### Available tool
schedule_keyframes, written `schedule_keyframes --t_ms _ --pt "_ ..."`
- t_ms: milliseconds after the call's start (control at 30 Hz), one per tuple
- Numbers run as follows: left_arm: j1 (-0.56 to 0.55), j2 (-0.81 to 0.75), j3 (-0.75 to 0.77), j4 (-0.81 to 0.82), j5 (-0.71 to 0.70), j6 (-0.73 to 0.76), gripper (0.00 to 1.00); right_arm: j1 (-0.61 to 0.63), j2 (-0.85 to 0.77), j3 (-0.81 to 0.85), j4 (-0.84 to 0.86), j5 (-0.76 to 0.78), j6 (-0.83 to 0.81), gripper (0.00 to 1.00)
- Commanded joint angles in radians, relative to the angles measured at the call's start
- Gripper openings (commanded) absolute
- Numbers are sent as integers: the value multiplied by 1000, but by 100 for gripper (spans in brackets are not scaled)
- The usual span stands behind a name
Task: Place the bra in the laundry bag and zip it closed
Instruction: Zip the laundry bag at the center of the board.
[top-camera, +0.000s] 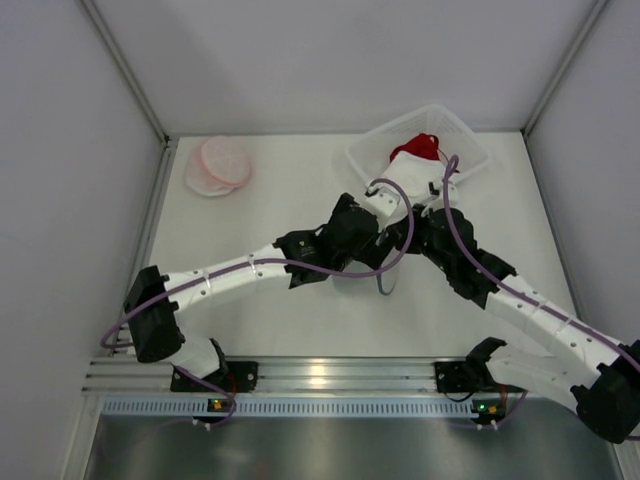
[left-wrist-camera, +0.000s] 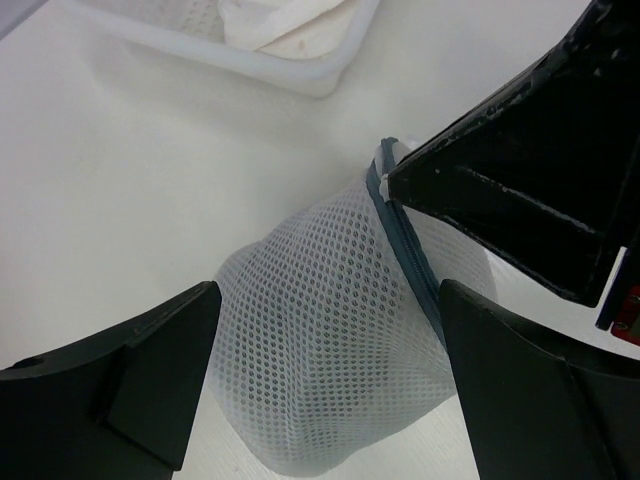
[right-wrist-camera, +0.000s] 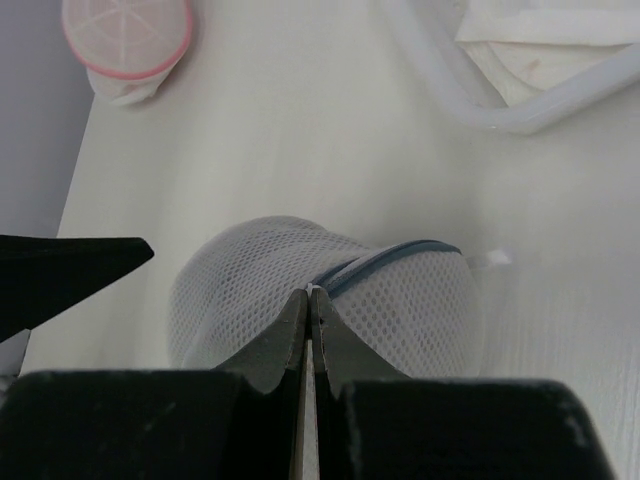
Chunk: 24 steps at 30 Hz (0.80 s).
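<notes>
The mesh laundry bag (left-wrist-camera: 320, 340) is held up above the middle of the desk (left-wrist-camera: 120, 180), under the point where the two arms meet. It bulges as though something is inside, but the bra cannot be made out through the weave. The right pincer (right-wrist-camera: 310, 300) is clenched on the bag's top edge, right at the blue-grey zipper (left-wrist-camera: 408, 245). The left pincer (left-wrist-camera: 330, 290) is released, with its fingers wide on either side of the bag. On this showing, loading looks done and zipping is probably under way or nearly finished. The visible stretch of zipper seems drawn together, but its pull and one end are hidden by the right pincer. A red garment (top-camera: 418, 148) in the clear bin (top-camera: 389, 129) at the far right cannot be identified. From above, the arms cover most of the bag.
</notes>
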Motion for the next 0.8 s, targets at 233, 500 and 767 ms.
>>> schedule_keyframes --t_ms 233,500,767 --pt "0 53 58 15 117 -9 93 14 -46 32 11 38 45 0" --pt "0 122 79 38 55 -19 69 17 -60 39 18 36 53 0" --pt "0 -49 -138 130 105 -79 0 19 -46 40 -28 113 53 0"
